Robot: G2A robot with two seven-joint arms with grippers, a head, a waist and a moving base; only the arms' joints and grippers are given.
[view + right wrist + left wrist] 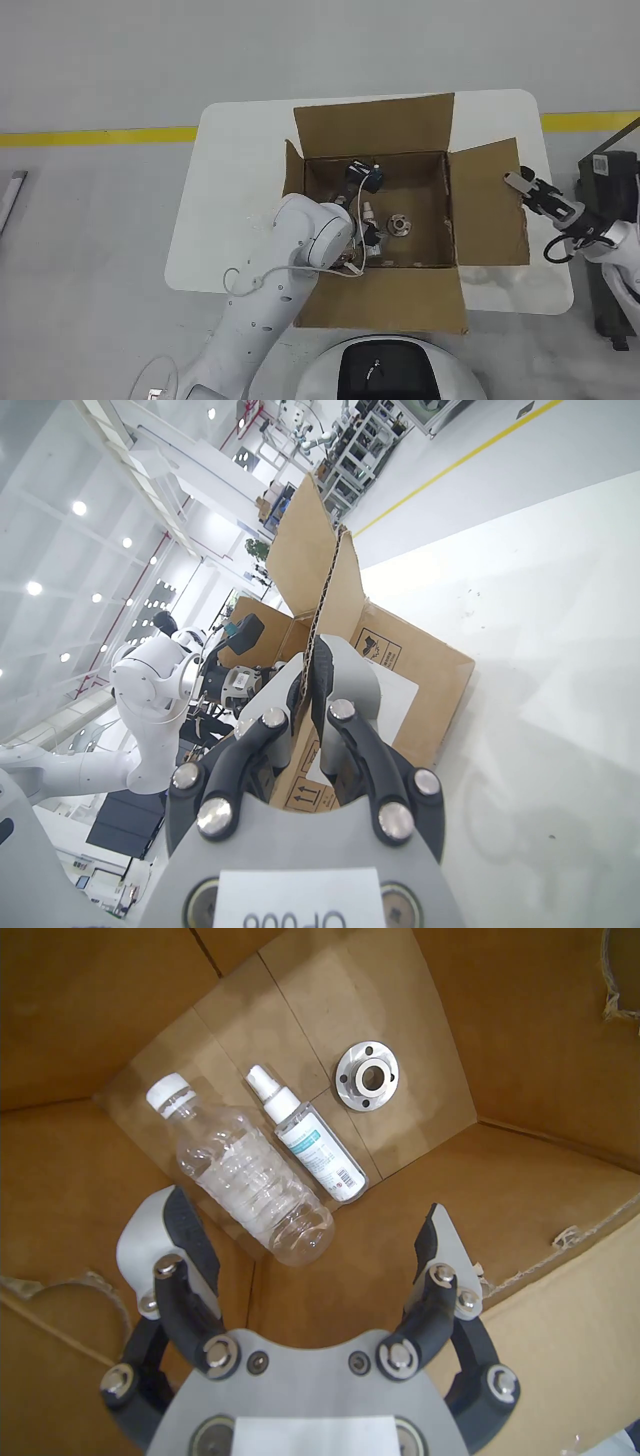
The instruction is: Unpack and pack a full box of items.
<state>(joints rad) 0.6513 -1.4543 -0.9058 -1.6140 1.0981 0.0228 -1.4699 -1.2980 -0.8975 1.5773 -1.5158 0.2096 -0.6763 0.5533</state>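
While the right gripper (312, 672) is pinching the box (375, 125) flap (490, 205) at three o'clock, apparently to hold it clear, the left gripper (310, 1228) is hovering open inside the box over a bottle (250, 1178) lying beside a spray (312, 1145) and flange (367, 1078).

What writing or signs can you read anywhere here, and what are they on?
No text reads clearly.
spray bottle label: print and barcode, too small to read.
box side: handling pictograms with paired arrows, no legible words.
white sticker: upside down, cut off at the edge.
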